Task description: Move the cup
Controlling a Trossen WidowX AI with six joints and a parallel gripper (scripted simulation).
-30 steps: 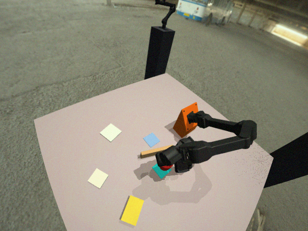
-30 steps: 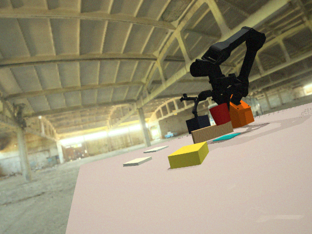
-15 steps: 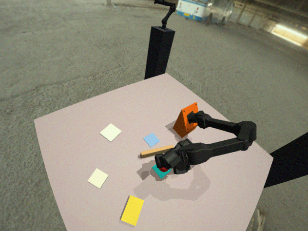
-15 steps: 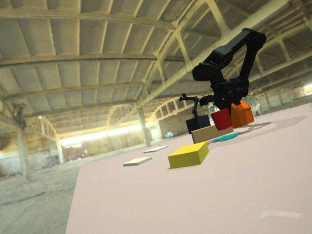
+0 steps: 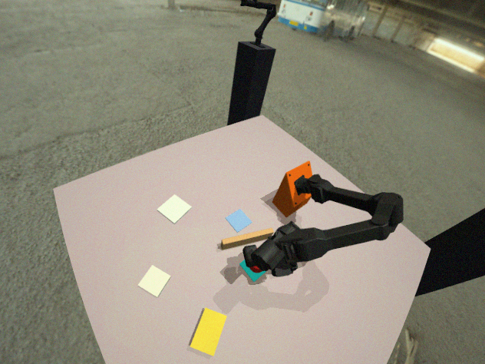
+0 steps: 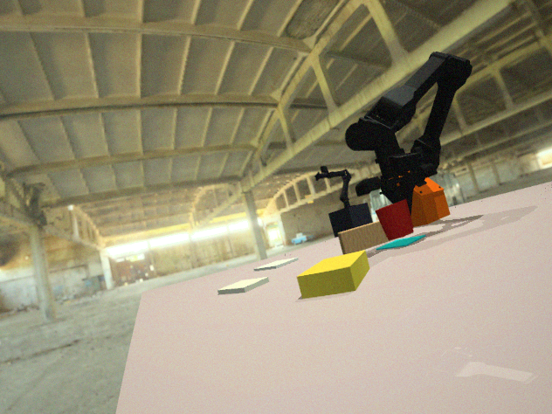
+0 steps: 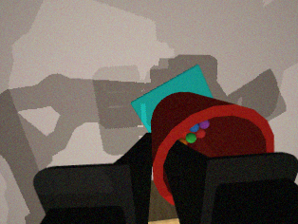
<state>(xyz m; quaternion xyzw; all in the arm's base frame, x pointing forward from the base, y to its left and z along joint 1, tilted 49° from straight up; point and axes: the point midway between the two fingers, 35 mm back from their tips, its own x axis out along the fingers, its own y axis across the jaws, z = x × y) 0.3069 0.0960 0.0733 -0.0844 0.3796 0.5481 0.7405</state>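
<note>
The red cup (image 5: 256, 269) (image 6: 396, 219) (image 7: 182, 106) hangs low over the teal pad (image 5: 253, 276) (image 6: 403, 242) (image 7: 190, 81), tilted a little, with a small gap beneath it in the exterior view. Several coloured marbles (image 7: 191, 138) lie inside the cup, against one side. My gripper (image 6: 403, 200) (image 7: 155, 137) is shut on the cup's wall, one finger inside the rim and one outside. In the top view the arm hides most of the cup. The light blue pad (image 5: 238, 220) lies bare beyond the wooden bar.
The wooden bar (image 5: 246, 238) (image 6: 363, 237) lies between the blue and teal pads, near the cup. A yellow block (image 5: 209, 332) (image 6: 332, 278) and two pale squares (image 5: 174, 208) (image 5: 154, 280) lie farther off. The orange wedge (image 5: 288, 196) (image 6: 428, 207) stands at the arm's base.
</note>
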